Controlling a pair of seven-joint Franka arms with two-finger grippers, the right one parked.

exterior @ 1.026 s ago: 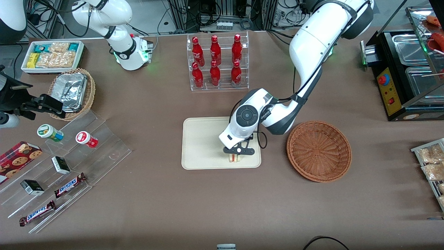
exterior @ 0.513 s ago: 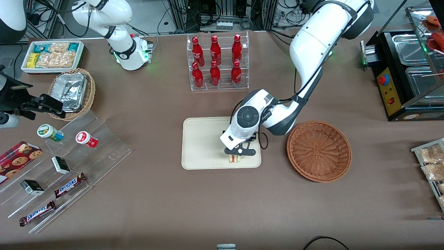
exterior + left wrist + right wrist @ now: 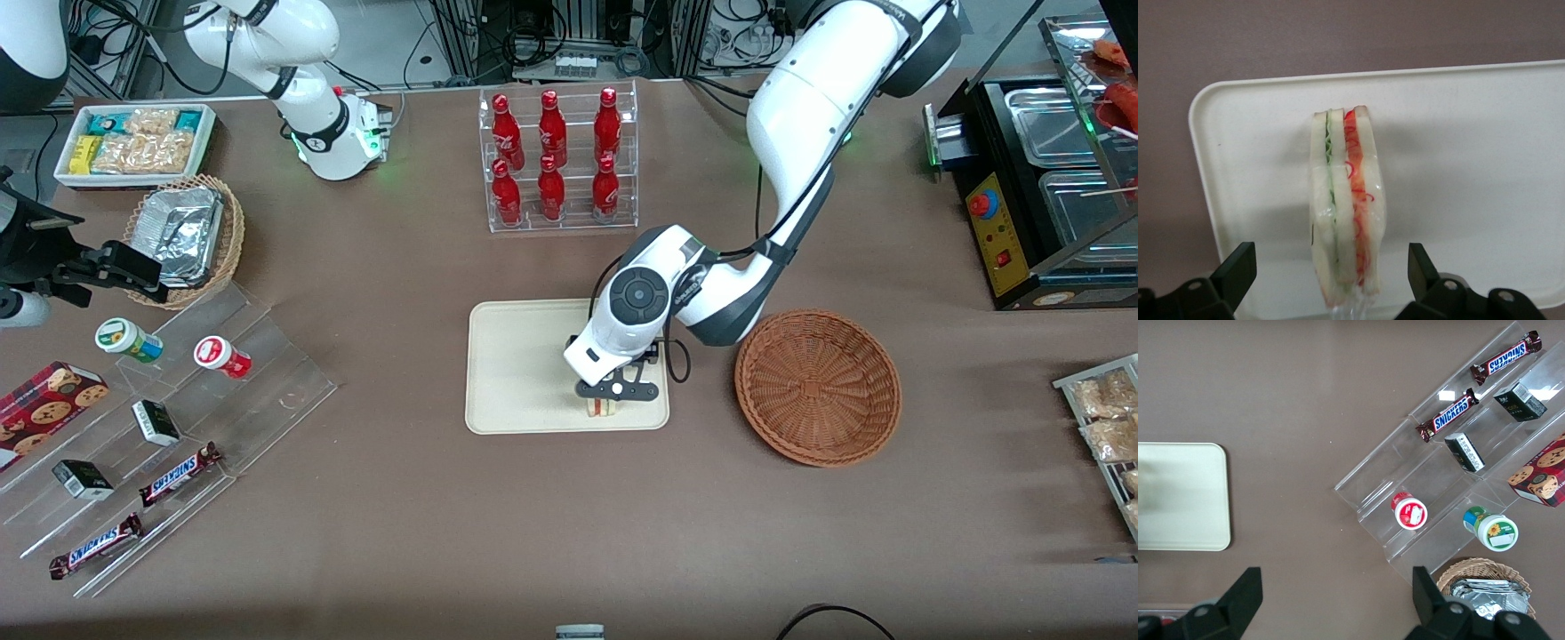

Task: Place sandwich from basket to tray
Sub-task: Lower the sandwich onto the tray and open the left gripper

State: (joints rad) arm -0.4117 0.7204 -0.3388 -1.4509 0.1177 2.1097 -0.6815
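A matt, smooth cream plastic tray (image 3: 516, 373) holds the soft pale-bread sandwich (image 3: 1346, 200) beneath the matt black gripper (image 3: 616, 391), beside a rough reddish-brown woven wicker basket (image 3: 818, 387) on the matt brown table (image 3: 569, 524).

gripper (image 3: 613, 396) over tray (image 3: 516, 373) | sandwich (image 3: 603, 408) on tray (near edge) | basket (image 3: 818, 387) beside tray

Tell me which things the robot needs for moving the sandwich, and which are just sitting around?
Needed:
sandwich, standing on edge on the tray
basket, holding nothing
gripper, open, fingers on either side of the sandwich, apart from it

Just sitting around:
red bottles
Snickers bars
cookie box
foil trays
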